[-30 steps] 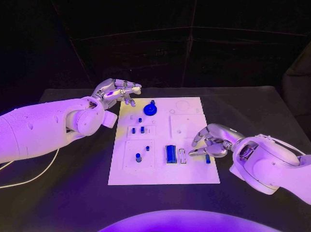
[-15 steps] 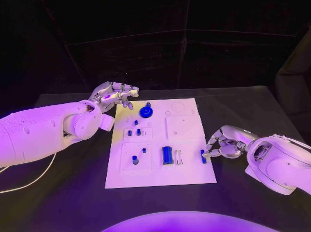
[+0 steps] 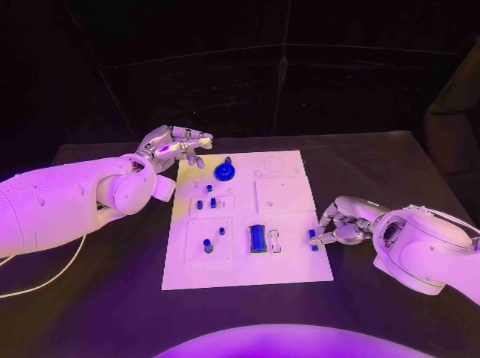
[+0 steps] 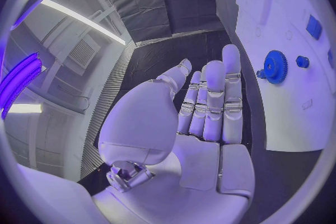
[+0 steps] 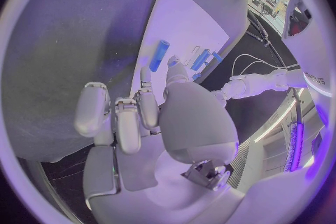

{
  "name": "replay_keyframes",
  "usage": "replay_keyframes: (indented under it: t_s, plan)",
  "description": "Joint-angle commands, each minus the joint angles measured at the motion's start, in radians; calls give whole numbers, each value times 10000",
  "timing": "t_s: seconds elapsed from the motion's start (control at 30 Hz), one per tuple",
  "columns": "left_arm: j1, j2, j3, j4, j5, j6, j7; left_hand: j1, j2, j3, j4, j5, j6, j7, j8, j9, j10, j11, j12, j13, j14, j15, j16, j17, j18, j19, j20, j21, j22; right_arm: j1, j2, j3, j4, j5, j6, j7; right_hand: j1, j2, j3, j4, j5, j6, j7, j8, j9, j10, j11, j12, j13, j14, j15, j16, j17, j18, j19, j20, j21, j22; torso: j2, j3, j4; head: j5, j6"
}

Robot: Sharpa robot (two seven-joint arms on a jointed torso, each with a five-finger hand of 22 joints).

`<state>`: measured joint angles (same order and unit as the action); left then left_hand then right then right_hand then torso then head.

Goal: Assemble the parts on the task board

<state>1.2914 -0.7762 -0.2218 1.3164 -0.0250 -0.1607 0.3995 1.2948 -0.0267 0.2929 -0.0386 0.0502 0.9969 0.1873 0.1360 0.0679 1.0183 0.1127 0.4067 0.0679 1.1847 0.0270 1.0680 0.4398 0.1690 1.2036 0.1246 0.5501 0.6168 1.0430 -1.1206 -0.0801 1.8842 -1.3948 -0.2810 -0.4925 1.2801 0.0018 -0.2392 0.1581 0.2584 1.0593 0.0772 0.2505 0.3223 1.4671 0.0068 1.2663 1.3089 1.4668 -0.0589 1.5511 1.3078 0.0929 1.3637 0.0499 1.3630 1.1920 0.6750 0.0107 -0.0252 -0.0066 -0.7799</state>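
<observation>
The white task board [image 3: 284, 195] lies mid-table. At its far end sits a blue gear [image 3: 225, 172], with small blue parts [image 3: 206, 203] nearer and a blue block [image 3: 259, 239] toward the near end. A short blue peg [image 3: 313, 239] lies by the board's right edge. My right hand [image 3: 342, 224] hovers at that edge, fingers loosely curled and holding nothing. The right wrist view shows the peg [image 5: 159, 55] on the board [image 5: 183, 17], just beyond my right hand [image 5: 150, 117]. My left hand [image 3: 178, 145] hangs empty over the board's far left corner. Its fingers [image 4: 210, 106] stretch out beside the gear [image 4: 275, 66].
A white cable [image 3: 47, 277] trails over the black table at the left. Dark table surface [image 3: 401, 171] surrounds the board on all sides, with dark curtains behind.
My right hand has drawn back from over the board to its right edge, and the blue peg now lies free beside its fingertips. The camera shifted slightly. The left hand barely moved.
</observation>
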Motion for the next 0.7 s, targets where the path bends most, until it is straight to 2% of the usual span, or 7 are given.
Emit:
replay_keyframes:
  t_s: [0.03, 0.17, 0.3, 0.47, 0.7]
  plan:
    - [8, 9, 6, 1, 26, 134, 109, -79, 18, -7, 60, -7, -77, -13, 36, 3, -61, -24, 41, 17, -50, -7, 46, -13, 123, 47, -1, -68, -16, 4, 99, -1, -38, -134, 226, -185, 61, 106, -45, -39, 70, 80, 5, -58, 16, 119, -75, 27, 563, 982, -43, 62, 2371, -145, 39, -3, 54, 14, 0, -4, 20, -7, -24]
    - [5, 8, 5, 4, 26, 139, 111, -79, 18, -7, 60, -7, -77, -13, 36, 3, -61, -24, 41, 17, -50, -7, 46, -13, 123, 47, -1, -68, -16, 1, 244, -2, -97, -319, 183, -198, 251, 199, 3, -136, 2, 108, 1, -87, 34, 116, -82, 16, 566, 982, -52, 63, 2373, -145, 36, -15, 53, 17, -2, -6, 12, -1, -27]
    - [2, 4, 5, 10, 26, 142, 110, -79, 18, -7, 60, -7, -77, -13, 36, 3, -61, -24, 41, 17, -50, -7, 46, -13, 123, 47, -1, -68, -16, -1, 362, -2, -160, -681, 196, -260, 604, 384, 159, -335, -383, 104, 6, -160, 42, 111, -85, 0, 570, 981, -59, 61, 2369, -148, 38, -24, 58, 32, -5, -15, 12, -9, 2]
    - [0, 0, 4, 12, 26, 147, 105, -79, 18, -7, 60, -7, -77, -13, 36, 3, -61, -24, 41, 17, -50, -7, 46, -13, 123, 47, -1, -68, -16, -6, 565, -4, -255, -1439, 846, -580, 1091, 464, 414, -708, -1142, 62, 56, -318, 11, 52, -54, -131, 509, 961, -35, 15, 2286, -136, -15, -17, 9, -31, -10, -11, 17, -4, 6]
    - [-1, -13, 3, 15, 26, 145, 107, -79, 18, -7, 60, -7, -77, -13, 36, 3, -61, -24, 41, 17, -50, -7, 46, -13, 123, 47, -1, -68, -16, -149, 773, -4, -279, -2036, 1472, -832, 1330, 429, 542, -947, -1306, 74, 70, -405, -14, 3, -38, -244, 450, 947, -20, -18, 2226, -125, -59, 5, -35, -87, -15, -12, 11, 10, -1]
